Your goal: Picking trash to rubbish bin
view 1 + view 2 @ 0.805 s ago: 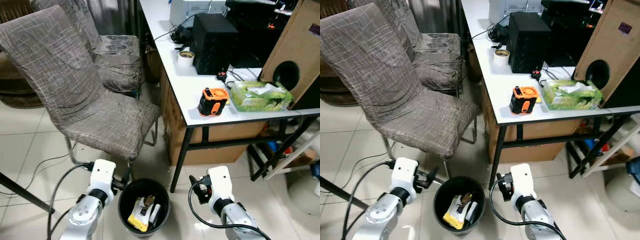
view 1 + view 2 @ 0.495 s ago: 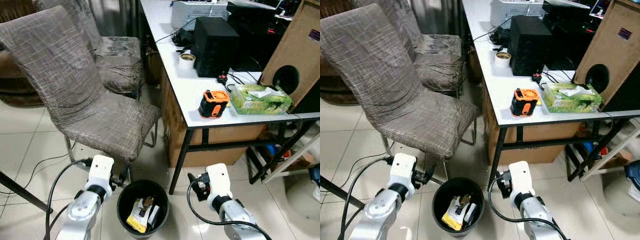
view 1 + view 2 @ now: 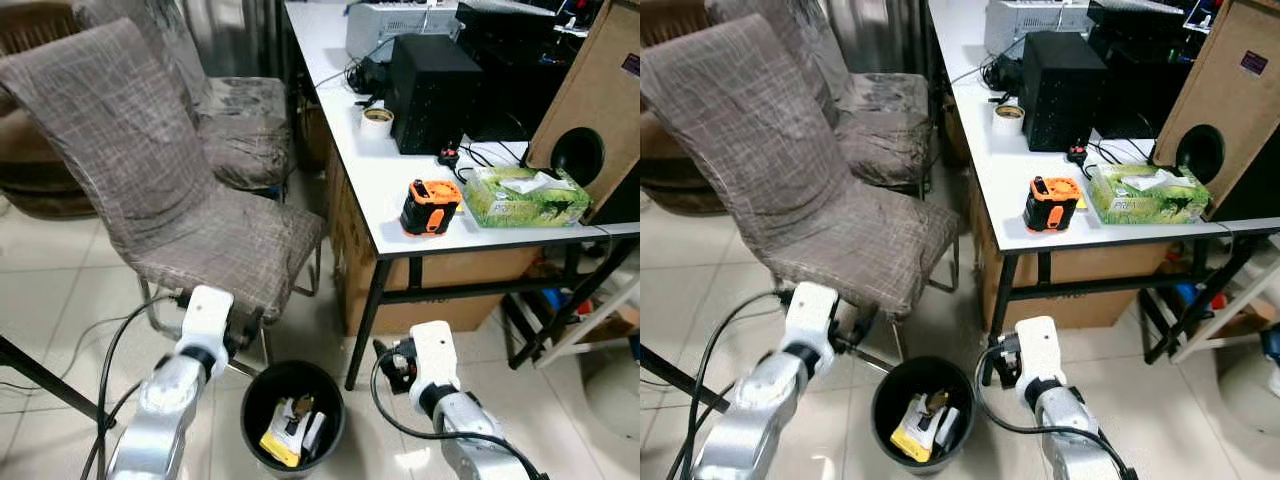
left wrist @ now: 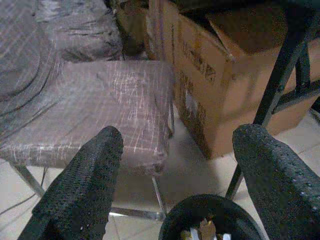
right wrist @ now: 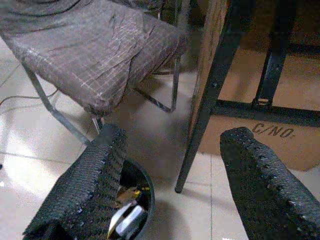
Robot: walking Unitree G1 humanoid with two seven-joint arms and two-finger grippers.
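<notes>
- Your left gripper (image 4: 175, 185) is hanging with its fingers spread wide and empty, just beside the rubbish bin (image 3: 256, 403) on the tiled floor (image 3: 60, 300).
- Your right gripper (image 5: 172, 175) is likewise gaping with nothing in it, on the bin's other side near the table leg (image 3: 368, 320).
- The trash (image 3: 291, 428), yellow and white scraps, is lying inside the bin.
- Farther off, a covered chair (image 3: 180, 210) is standing beside the white table (image 3: 375, 180), which is carrying an orange tool (image 3: 430, 205) and a tissue box (image 3: 523, 195).

A: What's showing colour here?
B: The black bin (image 3: 293, 416) is holding yellow-and-white trash (image 3: 285, 440); grey crosshatched chair (image 3: 190, 215); orange-and-black tool (image 3: 430, 206) is sitting on the white table (image 3: 385, 180).
</notes>
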